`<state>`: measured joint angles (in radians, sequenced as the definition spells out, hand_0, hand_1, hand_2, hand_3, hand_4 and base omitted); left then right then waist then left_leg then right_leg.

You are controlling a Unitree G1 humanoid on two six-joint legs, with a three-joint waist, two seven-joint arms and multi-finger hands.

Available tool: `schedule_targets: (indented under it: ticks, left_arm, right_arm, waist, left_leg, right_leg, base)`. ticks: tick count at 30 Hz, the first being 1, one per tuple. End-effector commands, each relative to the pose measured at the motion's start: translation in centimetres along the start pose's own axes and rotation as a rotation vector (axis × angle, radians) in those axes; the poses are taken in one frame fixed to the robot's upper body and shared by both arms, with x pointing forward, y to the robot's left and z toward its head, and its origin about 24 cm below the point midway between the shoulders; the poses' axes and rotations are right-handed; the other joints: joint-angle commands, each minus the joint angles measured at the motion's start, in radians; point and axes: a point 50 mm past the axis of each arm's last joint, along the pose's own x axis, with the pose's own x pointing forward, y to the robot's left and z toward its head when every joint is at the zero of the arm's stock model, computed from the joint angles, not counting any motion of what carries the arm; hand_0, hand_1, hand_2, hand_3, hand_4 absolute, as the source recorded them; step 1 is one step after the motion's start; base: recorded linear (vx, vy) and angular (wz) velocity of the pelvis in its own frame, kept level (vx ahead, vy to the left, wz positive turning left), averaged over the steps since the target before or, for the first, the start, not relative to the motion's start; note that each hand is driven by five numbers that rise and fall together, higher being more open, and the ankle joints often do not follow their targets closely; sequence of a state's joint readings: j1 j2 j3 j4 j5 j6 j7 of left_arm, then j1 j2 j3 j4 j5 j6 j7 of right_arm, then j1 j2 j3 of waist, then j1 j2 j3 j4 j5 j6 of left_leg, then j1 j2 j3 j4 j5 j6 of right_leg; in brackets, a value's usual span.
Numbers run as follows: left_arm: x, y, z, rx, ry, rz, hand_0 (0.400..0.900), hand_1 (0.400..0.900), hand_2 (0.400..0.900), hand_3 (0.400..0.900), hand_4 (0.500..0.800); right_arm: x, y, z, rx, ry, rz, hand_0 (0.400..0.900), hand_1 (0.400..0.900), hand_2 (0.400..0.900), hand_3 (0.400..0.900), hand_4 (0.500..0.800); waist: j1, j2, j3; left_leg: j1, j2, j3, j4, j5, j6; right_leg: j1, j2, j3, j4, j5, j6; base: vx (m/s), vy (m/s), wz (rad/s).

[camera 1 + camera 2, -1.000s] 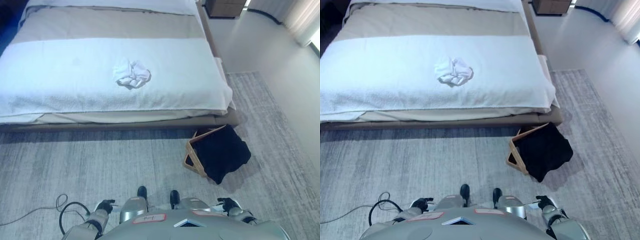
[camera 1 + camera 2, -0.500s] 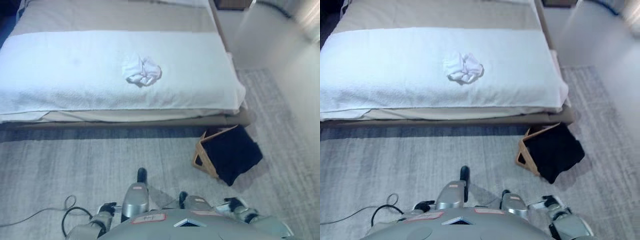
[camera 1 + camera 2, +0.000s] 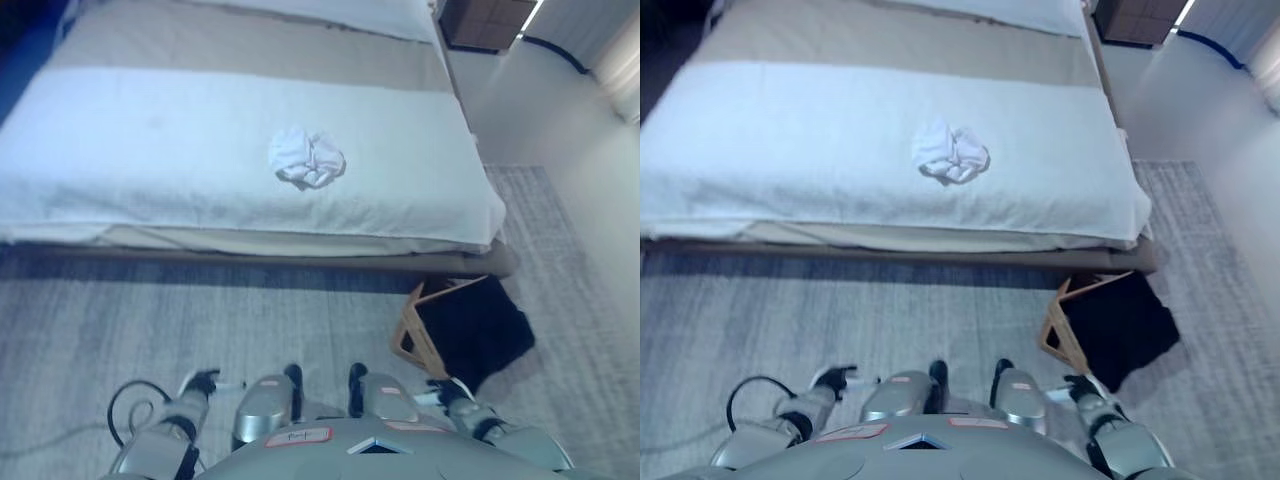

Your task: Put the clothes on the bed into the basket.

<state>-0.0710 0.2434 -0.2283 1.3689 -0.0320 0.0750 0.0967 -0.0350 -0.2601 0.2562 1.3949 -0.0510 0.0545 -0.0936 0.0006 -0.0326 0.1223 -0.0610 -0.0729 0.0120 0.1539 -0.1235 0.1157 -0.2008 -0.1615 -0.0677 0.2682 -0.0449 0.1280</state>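
Note:
A crumpled bundle of white clothes [image 3: 307,158] lies on the white blanket in the middle of the bed [image 3: 150,130]. A wooden-framed basket [image 3: 408,330] with a black lining stands tilted on the rug by the bed's near right corner. My left hand [image 3: 198,385] hangs low at the lower left, over the rug. My right hand [image 3: 455,395] hangs low at the lower right, just in front of the basket. Both hands are far from the clothes and hold nothing that I can see.
The bed's foot end runs across in front of me. A grey rug [image 3: 100,320] covers the floor between me and the bed. A dark wooden nightstand [image 3: 485,12] stands at the far right, with smooth pale floor [image 3: 570,130] beyond the bed.
The whole view has shifted, so the camera has moved. The clothes and basket lie as before. Both hands stay low at my sides.

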Motion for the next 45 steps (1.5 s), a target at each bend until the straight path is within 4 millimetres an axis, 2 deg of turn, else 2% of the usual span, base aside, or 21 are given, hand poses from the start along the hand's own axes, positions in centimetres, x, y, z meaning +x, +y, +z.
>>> schedule_targets:
  ticks: [1, 5, 7, 11, 13, 16, 17, 18, 20, 22, 25, 27, 30, 33, 34, 36, 37, 40, 42, 43, 45]
  left_arm:
    - [0.1, 1.0, 0.3, 0.019, -0.028, 0.022, 0.900, 0.900, 0.900, 0.900, 0.800]
    - [0.0, 0.7, -0.8, 0.006, 0.005, 0.008, 0.900, 0.900, 0.900, 0.900, 0.800]
    - [0.0, 0.4, -1.1, 0.000, 0.018, 0.000, 0.900, 0.900, 0.900, 0.900, 0.800]
    - [0.0, -0.1, -0.2, -0.014, -0.014, -0.002, 0.900, 0.900, 0.900, 0.900, 0.800]
    - [0.0, -0.1, 0.0, -0.018, -0.021, 0.000, 0.900, 0.900, 0.900, 0.900, 0.800]
    - [0.0, 0.3, 0.9, -0.051, -0.049, 0.017, 0.900, 0.900, 0.900, 0.900, 0.800]
    - [0.0, 0.4, 1.2, -0.051, -0.058, 0.021, 0.900, 0.900, 0.900, 0.900, 0.800]
    - [0.0, 0.4, 1.2, -0.056, -0.059, 0.022, 0.900, 0.900, 0.900, 0.900, 0.800]
    - [0.0, 0.5, 1.0, -0.080, -0.052, 0.026, 0.900, 0.900, 0.900, 0.900, 0.800]
    - [0.0, 0.6, 0.4, -0.095, -0.035, 0.034, 0.900, 0.900, 0.900, 0.900, 0.800]
    - [0.0, 0.3, -0.7, -0.116, -0.003, 0.035, 0.900, 0.900, 0.900, 0.900, 0.800]
    - [-0.1, 0.0, -1.2, -0.126, 0.016, 0.032, 0.900, 0.900, 0.900, 0.900, 0.800]
    - [-0.1, -0.1, -2.3, -0.143, 0.050, 0.030, 0.900, 0.900, 0.900, 0.900, 0.800]
    - [-0.2, -0.2, -3.2, -0.159, 0.074, 0.029, 0.900, 0.900, 0.900, 0.900, 0.800]
    - [-0.2, -0.1, -3.0, -0.161, 0.071, 0.033, 0.900, 0.900, 0.900, 0.900, 0.800]
    - [-0.1, 0.4, -2.7, -0.148, 0.065, 0.039, 0.900, 0.900, 0.900, 0.900, 0.800]
    - [-0.1, 0.7, -2.5, -0.140, 0.055, 0.047, 0.900, 0.900, 0.900, 0.900, 0.800]
    - [0.0, 1.3, -1.5, -0.114, 0.021, 0.050, 0.900, 0.900, 0.900, 0.900, 0.800]
    - [0.0, 1.7, -0.9, -0.101, 0.001, 0.054, 0.900, 0.900, 0.900, 0.900, 0.800]
    - [0.0, 1.8, -0.4, -0.080, -0.010, 0.052, 0.900, 0.900, 0.900, 0.900, 0.800]
    - [0.1, 2.0, -0.2, -0.056, -0.014, 0.055, 0.900, 0.900, 0.900, 0.900, 0.800]
  right_arm:
    - [0.0, -1.7, -1.9, 0.008, 0.081, -0.049, 0.900, 0.900, 0.900, 0.900, 0.800]
    - [0.0, -2.0, -2.2, 0.007, 0.090, -0.052, 0.900, 0.900, 0.900, 0.900, 0.800]
    - [0.0, -2.3, -2.1, 0.009, 0.086, -0.060, 0.900, 0.900, 0.900, 0.900, 0.800]
    - [0.0, -3.4, -1.7, 0.056, 0.062, -0.096, 0.900, 0.900, 0.900, 0.900, 0.800]
    - [0.0, -4.0, -1.5, 0.055, 0.054, -0.107, 0.900, 0.900, 0.900, 0.900, 0.800]
    - [0.0, -5.1, -1.0, 0.072, 0.035, -0.145, 0.900, 0.900, 0.900, 0.900, 0.800]
    - [0.0, -5.6, -0.7, 0.073, 0.028, -0.158, 0.900, 0.900, 0.900, 0.900, 0.800]
    - [-0.1, -6.2, -0.6, 0.068, 0.026, -0.172, 0.900, 0.900, 0.900, 0.900, 0.800]
    - [-0.1, -6.6, -0.5, 0.057, 0.030, -0.182, 0.900, 0.900, 0.900, 0.900, 0.800]
    - [-0.1, -7.0, -0.2, 0.046, 0.021, -0.192, 0.900, 0.900, 0.900, 0.900, 0.800]
    - [-0.1, -7.2, 0.4, 0.025, -0.004, -0.203, 0.900, 0.900, 0.900, 0.900, 0.800]
    - [-0.1, -6.8, 0.9, 0.017, -0.021, -0.199, 0.900, 0.900, 0.900, 0.900, 0.800]
    - [0.0, -5.2, 1.0, 0.003, -0.024, -0.142, 0.900, 0.900, 0.900, 0.900, 0.800]
    - [0.1, -4.3, 0.8, -0.022, -0.017, -0.109, 0.900, 0.900, 0.900, 0.900, 0.800]
    - [0.1, -4.1, 1.1, -0.019, -0.027, -0.104, 0.900, 0.900, 0.900, 0.900, 0.800]
    - [0.1, -3.4, 1.2, -0.007, -0.030, -0.082, 0.900, 0.900, 0.900, 0.900, 0.800]
    - [0.1, -3.3, 1.3, -0.009, -0.033, -0.078, 0.900, 0.900, 0.900, 0.900, 0.800]
    - [0.1, -2.6, 1.6, -0.019, -0.047, -0.057, 0.900, 0.900, 0.900, 0.900, 0.800]
    - [0.1, -2.5, 2.0, -0.002, -0.065, -0.056, 0.900, 0.900, 0.900, 0.900, 0.800]
    - [0.1, -2.5, 2.2, -0.006, -0.070, -0.058, 0.900, 0.900, 0.900, 0.900, 0.800]
    - [0.0, -2.5, 2.7, -0.029, -0.085, -0.068, 0.900, 0.900, 0.900, 0.900, 0.800]
  waist:
    - [-0.050, 0.006, 0.039]
    - [-0.063, -0.006, 0.020]
    - [-0.064, 0.001, -0.005]
    - [-0.076, 0.020, -0.014]
    - [-0.070, 0.018, -0.012]
    - [-0.037, -0.029, 0.025]
    - [-0.025, -0.038, 0.037]
    - [-0.003, -0.046, 0.048]
    - [0.030, -0.049, 0.051]
    - [0.053, -0.041, 0.044]
    - [0.094, -0.020, 0.041]
    - [0.105, -0.023, 0.041]
    - [0.132, -0.002, 0.007]
    - [0.157, -0.003, -0.031]
    - [0.159, -0.008, -0.038]
    - [0.163, -0.037, -0.054]
    - [0.161, -0.041, -0.057]
    - [0.152, -0.057, -0.063]
    - [0.135, -0.039, -0.043]
    - [0.119, -0.024, -0.025]
    - [0.095, -0.001, -0.003]
  left_leg:
    - [0.202, 0.038, -0.097, -0.241, 0.094, -0.129]
    - [0.282, 0.054, -0.111, -0.241, 0.030, -0.147]
    - [0.327, 0.095, -0.114, -0.241, 0.013, -0.158]
    - [0.310, 0.148, -0.115, -0.127, 0.084, -0.183]
    - [0.269, 0.165, -0.106, 0.006, 0.156, -0.202]
    - [0.098, 0.132, -0.106, 0.308, 0.251, -0.195]
    - [0.059, 0.120, -0.094, 0.340, 0.242, -0.187]
    - [-0.012, 0.078, -0.091, 0.341, 0.210, -0.178]
    - [-0.108, 0.012, -0.080, 0.276, 0.169, -0.159]
    - [-0.122, 0.030, -0.054, 0.077, 0.175, -0.155]
    - [-0.190, 0.083, -0.066, -0.209, 0.289, -0.180]
    - [-0.264, 0.109, -0.075, -0.241, 0.296, -0.211]
    - [-0.253, 0.168, 0.001, -0.241, 0.377, -0.235]
    - [-0.222, 0.161, -0.025, -0.241, 0.394, -0.219]
    - [-0.227, 0.159, -0.011, -0.227, 0.410, -0.223]
    - [-0.228, 0.129, 0.011, -0.143, 0.369, -0.191]
    - [-0.223, 0.122, 0.016, -0.134, 0.357, -0.181]
    - [-0.176, 0.074, 0.021, -0.151, 0.315, -0.138]
    - [-0.136, 0.060, 0.009, -0.162, 0.292, -0.112]
    - [-0.112, 0.059, -0.001, -0.165, 0.284, -0.104]
    - [-0.046, 0.063, -0.020, -0.197, 0.267, -0.095]
  right_leg:
    - [-0.043, 0.026, -0.023, -0.309, 0.233, 0.023]
    - [-0.043, 0.009, -0.051, -0.280, 0.261, 0.030]
    - [-0.045, 0.028, -0.069, -0.213, 0.232, 0.009]
    - [-0.014, 0.075, -0.088, -0.136, 0.156, -0.038]
    - [0.027, 0.111, -0.083, -0.140, 0.119, -0.067]
    - [0.104, 0.118, -0.061, -0.178, 0.095, -0.109]
    - [0.124, 0.119, -0.052, -0.188, 0.089, -0.114]
    - [0.150, 0.117, -0.039, -0.203, 0.082, -0.114]
    - [0.194, 0.122, -0.013, -0.231, 0.077, -0.109]
    - [0.240, 0.136, 0.001, -0.271, 0.068, -0.093]
    - [0.308, 0.164, 0.030, -0.333, 0.051, -0.081]
    - [0.348, 0.152, 0.047, -0.349, 0.026, -0.068]
    - [0.446, 0.149, 0.087, -0.348, -0.047, -0.062]
    - [0.492, 0.111, 0.093, -0.343, -0.089, -0.044]
    - [0.511, 0.088, 0.088, -0.328, -0.104, -0.033]
    - [0.504, 0.025, 0.085, -0.242, -0.075, -0.003]
    - [0.473, 0.018, 0.087, -0.181, -0.049, 0.001]
    - [0.389, 0.007, 0.102, 0.003, 0.149, 0.011]
    - [0.319, 0.033, 0.115, 0.171, 0.241, 0.006]
    - [0.281, 0.044, 0.100, 0.229, 0.253, 0.001]
    - [0.196, 0.041, 0.039, 0.240, 0.182, -0.020]
  base:
    - [0.49, -0.149, 0.41]
    - [0.42, -0.225, 0.22]
    - [0.46, -0.339, 0.10]
    - [0.35, -0.321, 0.12]
    - [0.28, -0.354, -0.05]
    - [0.20, -0.366, -0.12]
    - [0.24, -0.291, -0.34]
    - [0.26, -0.192, -0.47]
    - [0.33, -0.102, -0.44]
    - [0.39, -0.019, -0.34]
    - [0.39, 0.024, -0.43]
    - [0.38, 0.060, -0.30]
    - [0.53, 0.143, -0.35]
    - [0.47, 0.209, -0.52]
    - [0.48, 0.284, -0.17]
    - [0.45, 0.243, -0.06]
    - [0.36, 0.188, 0.13]
    - [0.32, 0.188, 0.27]
    - [0.27, 0.176, 0.37]
    - [0.26, 0.168, 0.37]
    - [0.30, 0.111, 0.34]
